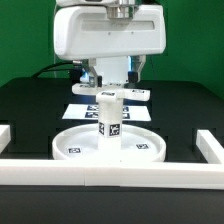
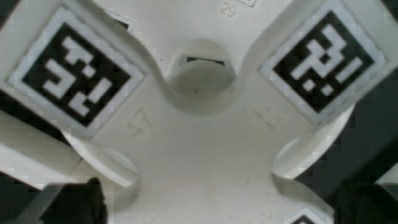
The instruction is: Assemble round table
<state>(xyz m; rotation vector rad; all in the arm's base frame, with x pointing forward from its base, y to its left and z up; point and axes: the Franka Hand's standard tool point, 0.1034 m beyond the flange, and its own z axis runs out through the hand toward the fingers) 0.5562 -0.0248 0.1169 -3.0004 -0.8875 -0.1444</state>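
While the arm hangs over the middle of the black desk (image 1: pixel 30 110), the round table stands partly built beneath it. Its large rimmed disc (image 1: pixel 110 146) lies flat near the front border bar (image 1: pixel 110 172), which runs close along its near edge. A short thick leg (image 1: pixel 109 118) rises upright from the disc's centre, with a black-and-white tag on its side. On top sits the cross-shaped foot (image 2: pixel 192 120), white with square tags on its arms and a plain, solid middle. The fingers (image 1: pixel 109 86) are around the leg's top, and they are wide apart. Behind lies the marker board (image 1: pixel 85 88). Bare desk stretches left and right.
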